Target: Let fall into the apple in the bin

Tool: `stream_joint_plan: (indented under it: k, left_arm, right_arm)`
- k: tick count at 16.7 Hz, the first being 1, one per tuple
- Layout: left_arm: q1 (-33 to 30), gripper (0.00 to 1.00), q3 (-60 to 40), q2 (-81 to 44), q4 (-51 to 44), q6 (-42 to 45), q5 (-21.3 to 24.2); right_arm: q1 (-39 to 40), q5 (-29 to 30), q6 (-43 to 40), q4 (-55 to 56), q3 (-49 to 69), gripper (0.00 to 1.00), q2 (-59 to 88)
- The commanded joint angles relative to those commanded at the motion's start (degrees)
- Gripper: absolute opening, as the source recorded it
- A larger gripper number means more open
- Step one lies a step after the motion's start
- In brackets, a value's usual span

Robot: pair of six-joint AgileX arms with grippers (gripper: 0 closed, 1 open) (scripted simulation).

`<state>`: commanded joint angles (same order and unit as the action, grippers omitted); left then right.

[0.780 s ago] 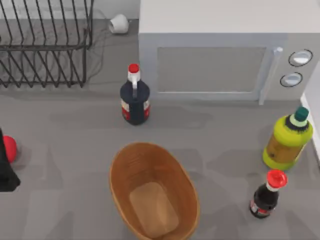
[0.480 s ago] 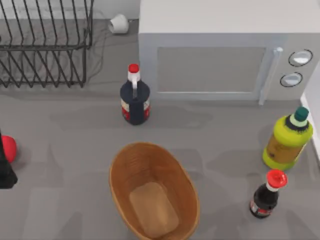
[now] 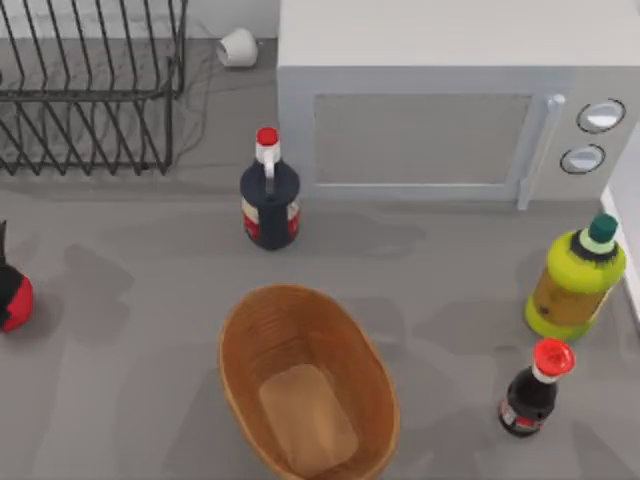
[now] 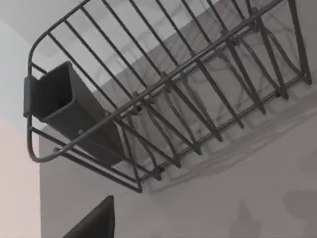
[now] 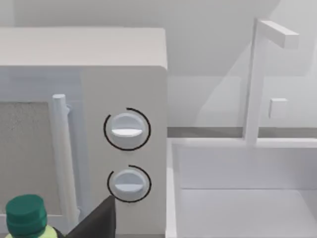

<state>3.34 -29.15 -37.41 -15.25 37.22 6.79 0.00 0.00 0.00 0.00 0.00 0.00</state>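
At the far left edge of the grey table (image 3: 150, 400), the small round red apple (image 3: 14, 302) sits with a thin dark piece of the left gripper (image 3: 3, 268) crossing its upper side, touching it in the top view. Whether those fingers are spread or pressed onto the fruit cannot be told from that sliver. The left wrist view looks across the tabletop at the black wire dish rack (image 4: 188, 99) with its dark square cup (hung at one end of the rack) (image 4: 59, 101).

The large oval brown woven bin (image 3: 305, 385) stands at the table's front edge near the middle, well apart from the apple.

The right wrist view faces the white microwave (image 5: 89, 54), with the green cap of the yellow-green bottle (image 5: 27, 215) below its two dials; the right claw's state cannot be told.
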Motion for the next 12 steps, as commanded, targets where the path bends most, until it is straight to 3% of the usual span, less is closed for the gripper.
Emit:
stream_joint_plan:
  k: [7, 12]
  left_arm:
    - [8.15, 1.00, -18.11, -42.05, -19.23, 38.23, 9.71]
    - [14.94, 1.00, -27.11, -58.33, -27.58, 55.06, 16.05]
  right_arm:
    - [0.00, 0.00, 0.00, 0.00, 0.00, 1.00, 0.00]
    - [0.00, 0.00, 0.00, 0.00, 0.00, 1.00, 0.00]
